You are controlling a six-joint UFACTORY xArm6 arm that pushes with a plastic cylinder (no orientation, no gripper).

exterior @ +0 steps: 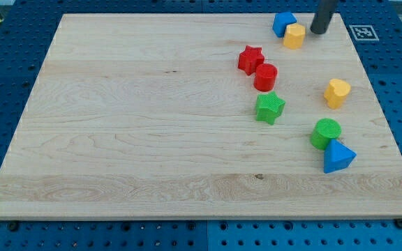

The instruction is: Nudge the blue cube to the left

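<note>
Blue cube (283, 23), touching the yellow block (294, 35), awaits its leftward nudge; my tip (319, 31), a clawless rod holding nothing, stands just right of both.

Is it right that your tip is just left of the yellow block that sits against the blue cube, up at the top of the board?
Not quite. The camera view shows my tip just to the right of the yellow block, not left of it. The rest holds: that yellow block sits against the blue cube, near the top edge of the wooden board.
</note>
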